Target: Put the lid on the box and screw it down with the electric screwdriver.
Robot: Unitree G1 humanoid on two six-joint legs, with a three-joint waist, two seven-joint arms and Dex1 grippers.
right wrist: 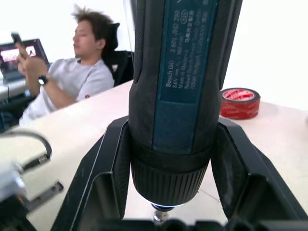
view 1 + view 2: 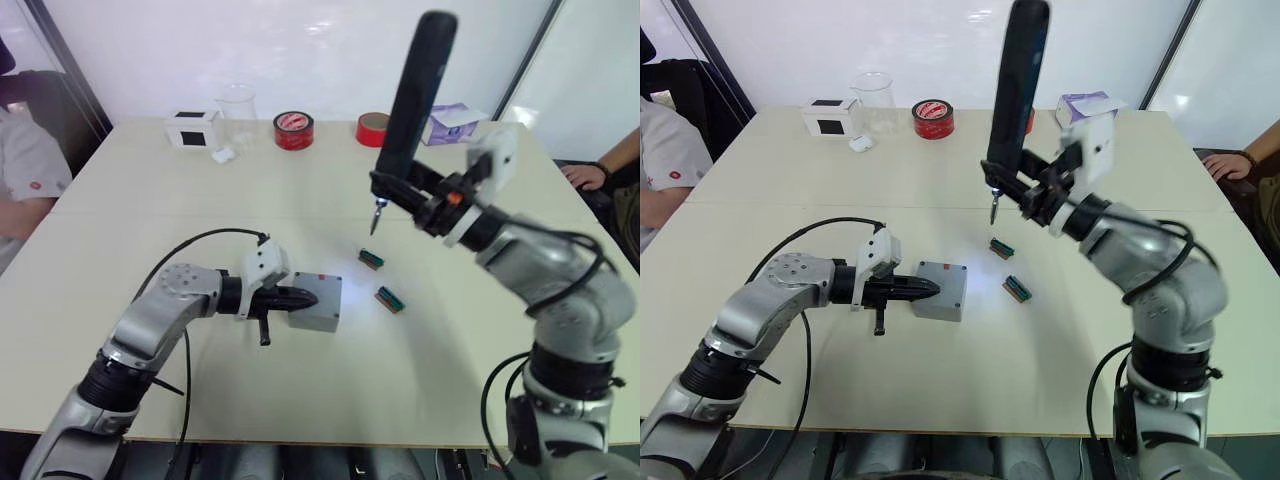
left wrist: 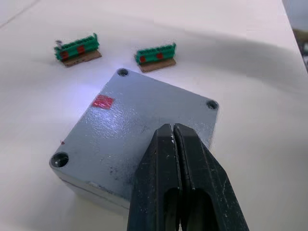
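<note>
With the lid (image 3: 134,134) already seated on the box (image 2: 318,318) near the surface's centre and pinned by the closed left hand (image 2: 292,298), the right hand (image 2: 425,200) — clamped on the electric screwdriver (image 2: 412,100) at two o'clock — should lay the tool down on the table.

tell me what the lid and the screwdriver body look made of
The lid: probably moulded plastic or painted cast metal, matt gray with a fine speckled grain and soft glare. The electric screwdriver: seemingly black plastic casing, with a dull, printed blue-green label panel.
</note>
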